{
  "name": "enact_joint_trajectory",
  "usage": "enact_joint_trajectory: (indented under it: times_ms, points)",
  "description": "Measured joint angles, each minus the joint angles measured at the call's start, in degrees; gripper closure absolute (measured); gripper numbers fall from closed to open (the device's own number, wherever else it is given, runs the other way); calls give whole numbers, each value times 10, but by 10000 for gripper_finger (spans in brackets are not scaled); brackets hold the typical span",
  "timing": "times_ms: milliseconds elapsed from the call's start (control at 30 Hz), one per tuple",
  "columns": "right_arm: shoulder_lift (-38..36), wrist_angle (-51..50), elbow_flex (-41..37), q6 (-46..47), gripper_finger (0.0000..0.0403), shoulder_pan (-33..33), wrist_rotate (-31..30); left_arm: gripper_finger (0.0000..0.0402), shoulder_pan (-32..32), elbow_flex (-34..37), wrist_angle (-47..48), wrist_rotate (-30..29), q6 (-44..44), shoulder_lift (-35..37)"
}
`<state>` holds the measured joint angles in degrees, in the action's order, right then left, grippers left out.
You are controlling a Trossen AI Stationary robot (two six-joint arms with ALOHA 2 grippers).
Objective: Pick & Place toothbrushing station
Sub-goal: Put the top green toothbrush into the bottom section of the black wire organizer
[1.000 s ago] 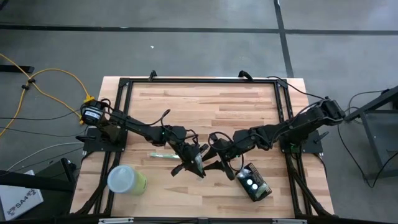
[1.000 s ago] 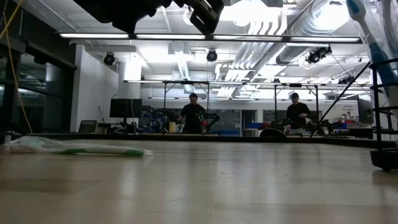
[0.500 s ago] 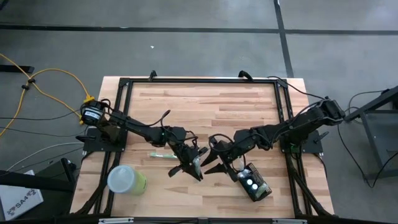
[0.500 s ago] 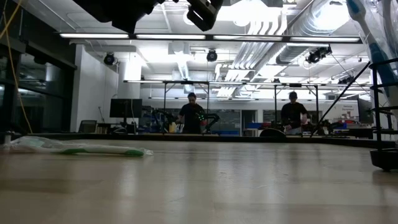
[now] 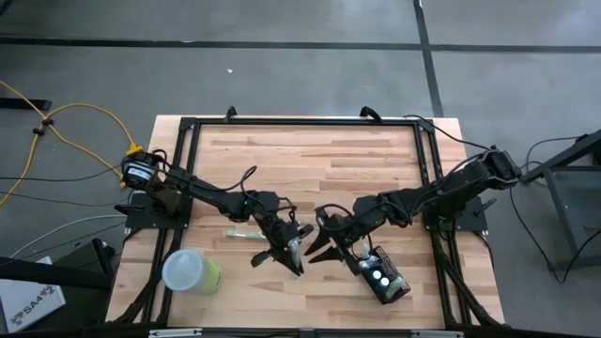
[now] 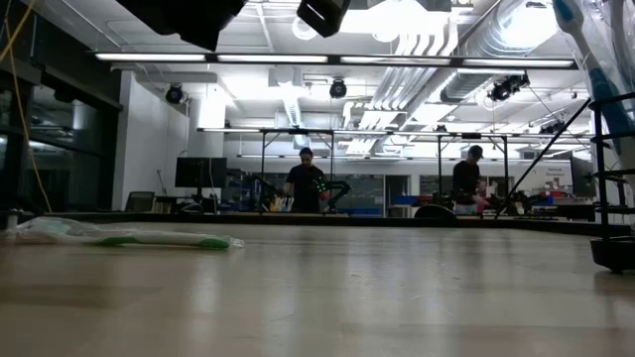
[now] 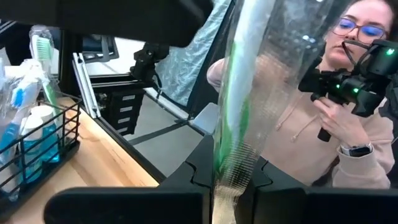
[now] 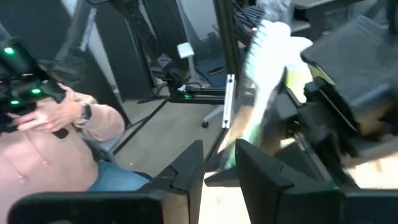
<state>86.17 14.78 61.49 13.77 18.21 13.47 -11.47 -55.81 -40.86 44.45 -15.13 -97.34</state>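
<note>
Toothbrushing station (image 5: pixel 383 276) near right; left gripper (image 5: pixel 293 246) clamped on wrapped toothbrush (image 7: pixel 236 118); right gripper (image 5: pixel 324 246) fingers apart beside it.

The overhead camera is looking straight down; the low one is facing level across the table (image 5: pixel 310 160); wrist cameras are viewing close.

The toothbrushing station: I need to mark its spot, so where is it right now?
In the high view the toothbrushing station stands on the table's near right part, just right of the right hand, far from the green cup.
</note>
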Motion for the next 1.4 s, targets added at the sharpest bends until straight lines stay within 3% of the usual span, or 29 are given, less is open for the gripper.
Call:
enact_joint_trajectory:
  times_ms: [400, 933, 1200, 1400]
  points:
    - [0, -13, 0, 17, 299, 1, -13, 387, -6, 0, -2, -10, -18, 0]
    - [-3, -21, 0, 90, 288, 6, 62, 385, -13, 0, 14, 23, -25, 0]
    - [-12, -26, 0, 90, 295, 0, 31, 384, -15, 0, 69, -62, -25, 0]
    - [-39, -76, 1, 71, 296, -7, -3, 384, -26, 0, 77, -70, -25, 0]
